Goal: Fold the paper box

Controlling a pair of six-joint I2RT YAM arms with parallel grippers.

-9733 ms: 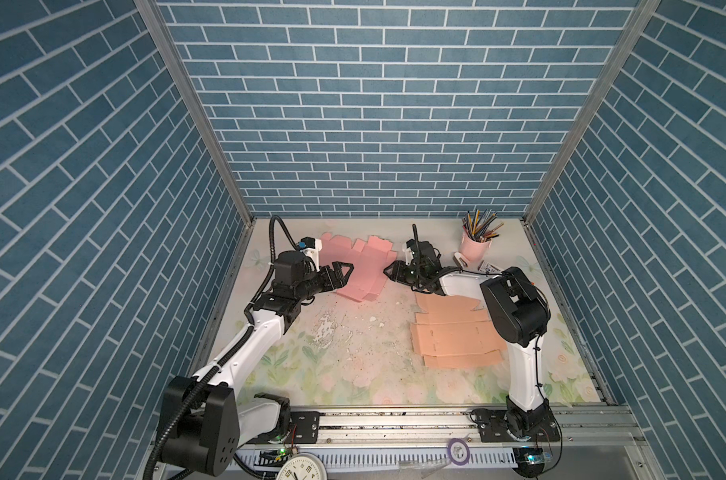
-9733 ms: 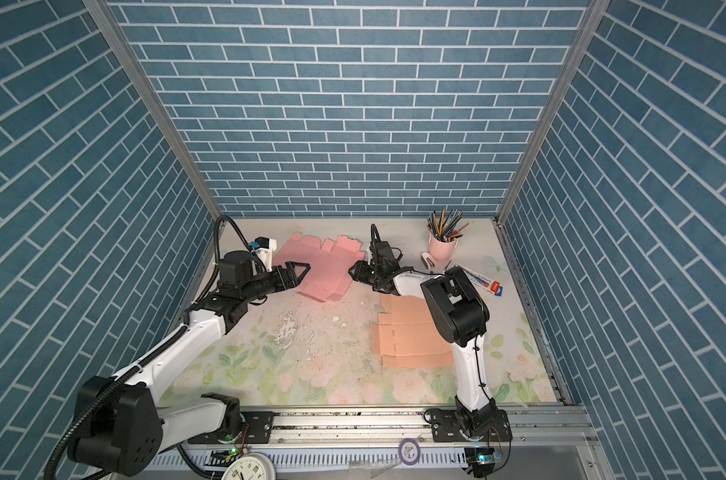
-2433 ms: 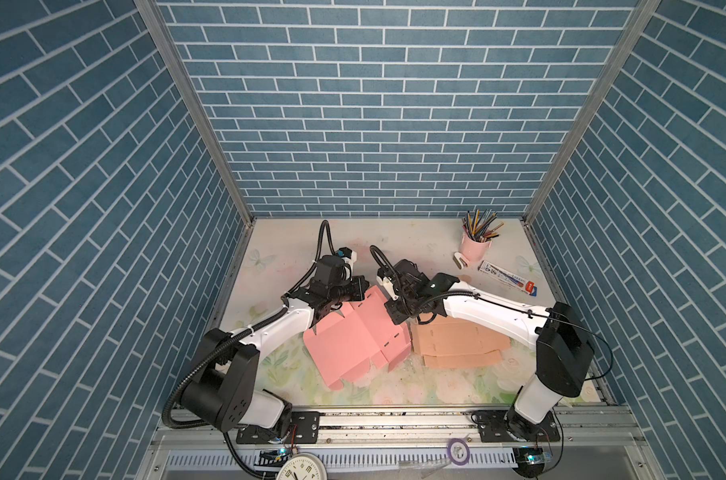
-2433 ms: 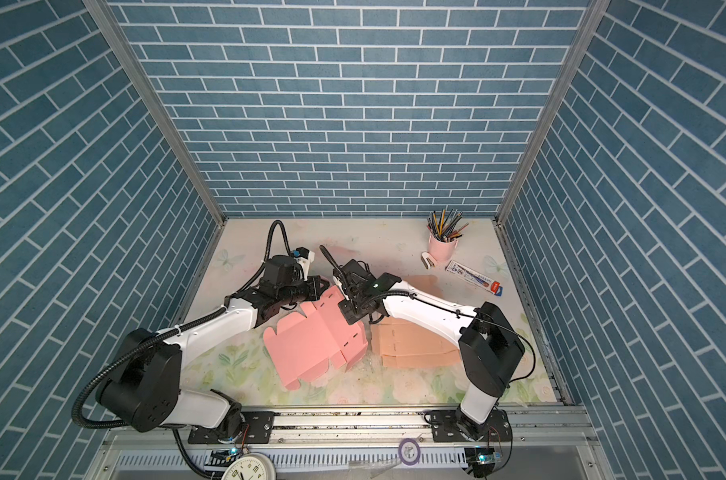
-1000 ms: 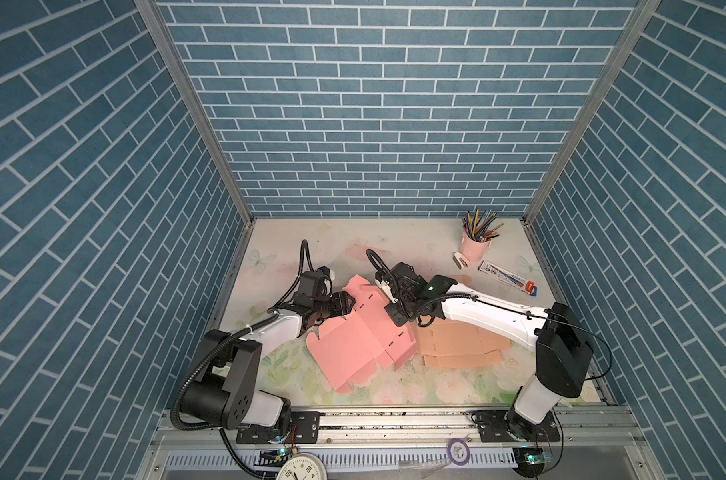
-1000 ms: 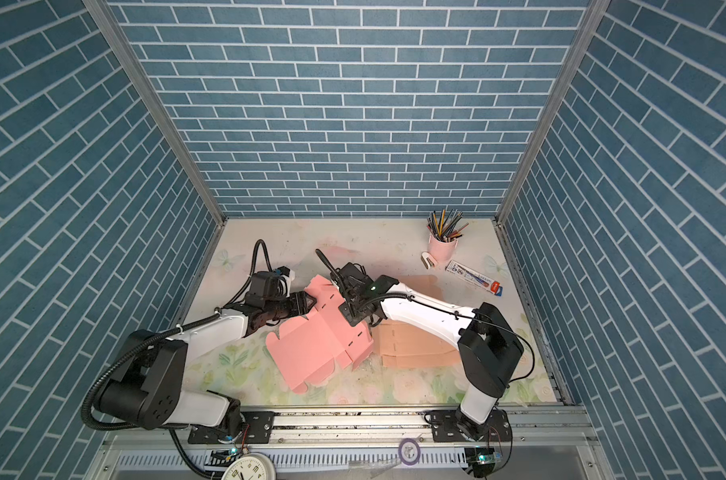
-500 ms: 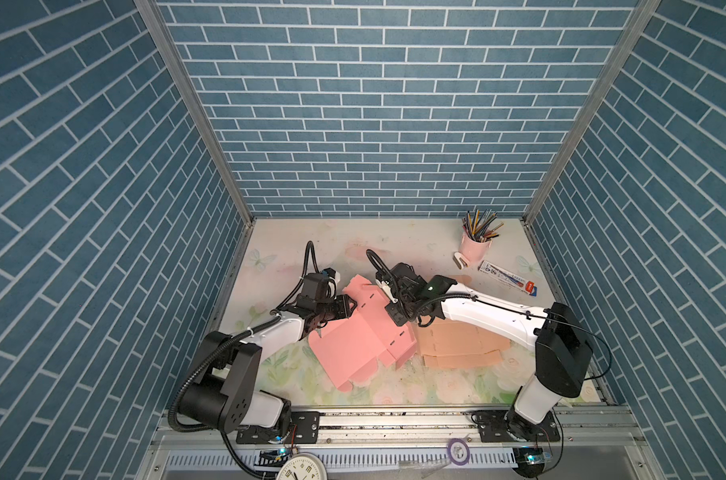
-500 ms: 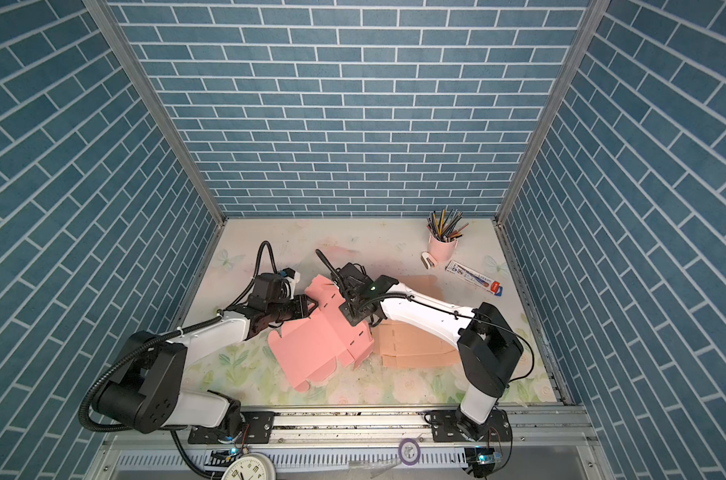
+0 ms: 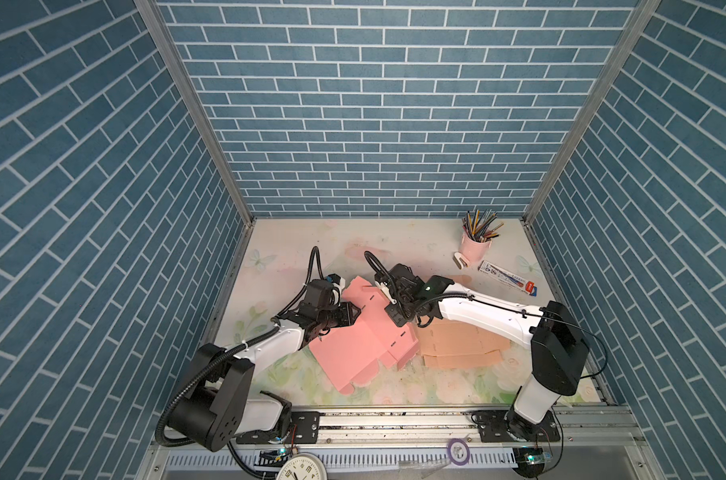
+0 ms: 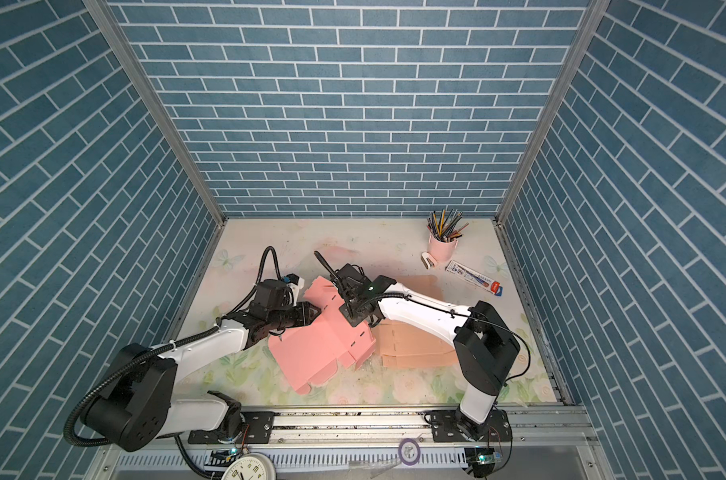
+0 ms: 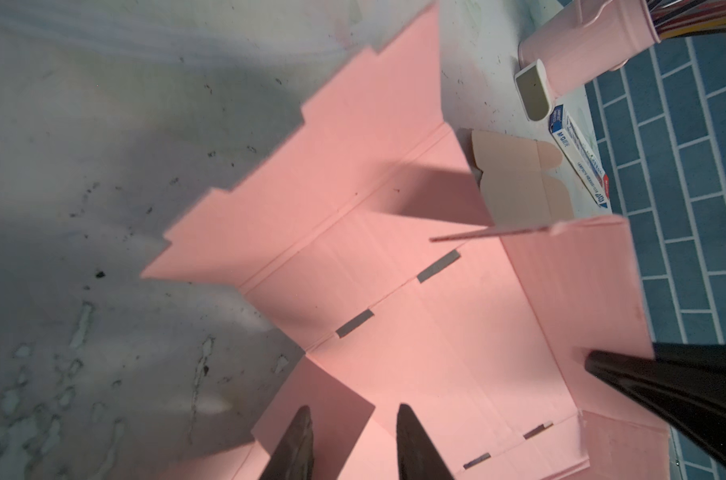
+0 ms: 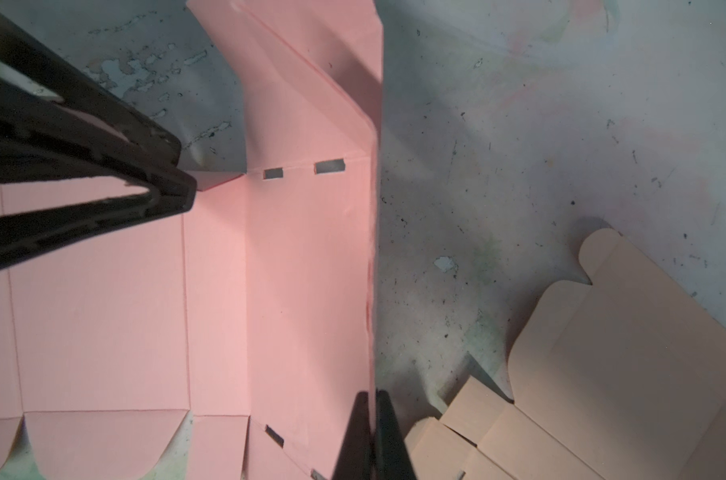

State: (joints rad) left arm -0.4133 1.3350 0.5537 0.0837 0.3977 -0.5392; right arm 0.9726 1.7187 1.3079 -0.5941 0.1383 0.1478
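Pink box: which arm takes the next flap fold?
Probably left. The right gripper is shut on the pink box, propping its raised side panel; the left gripper, jaws apart, sits at the corner flap.

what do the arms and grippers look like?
Matching pair: left arm and right arm have white links, black joints. A black ribbed cable loops off each. Left gripper and right gripper are black with long tapered fingers. Green light near the right wrist.

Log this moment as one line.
step: folding | right hand: shut on raised side panel of pink box blank | left hand: open, over a flap | rest of blank: flat on table
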